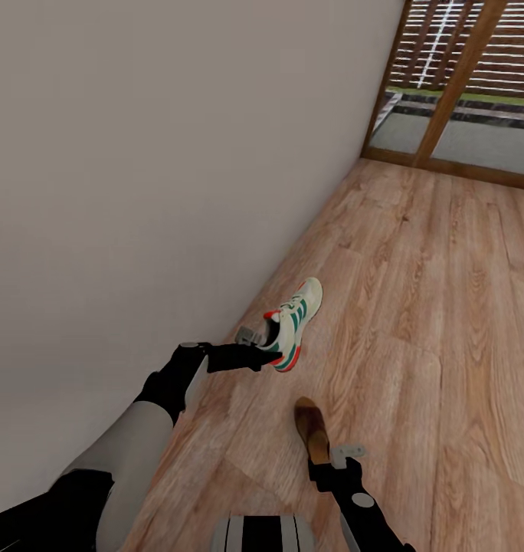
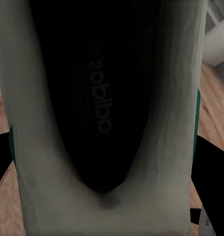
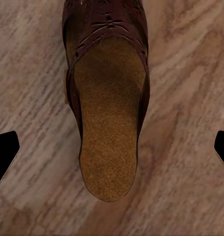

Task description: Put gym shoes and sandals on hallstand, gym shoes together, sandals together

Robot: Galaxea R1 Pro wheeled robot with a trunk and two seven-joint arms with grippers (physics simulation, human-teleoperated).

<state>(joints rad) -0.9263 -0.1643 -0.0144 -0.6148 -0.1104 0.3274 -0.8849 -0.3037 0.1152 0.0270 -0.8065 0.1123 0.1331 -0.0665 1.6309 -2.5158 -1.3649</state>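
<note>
Fingers of my left gripper [image 1: 254, 337] clamp gym shoe [image 1: 293, 326] heel, toe away along wall; right gripper [image 1: 332, 458] spread wide, probably around sandal [image 1: 312, 428], toe forward.

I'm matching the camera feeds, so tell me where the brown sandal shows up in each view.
Head view: the sandal lies low and centre on the floor, just ahead of the right gripper.
Left wrist view: not in it; a gym shoe is there instead.
Right wrist view: centre, heel nearest.
Shared landmark: the wood-grain floor.
</note>
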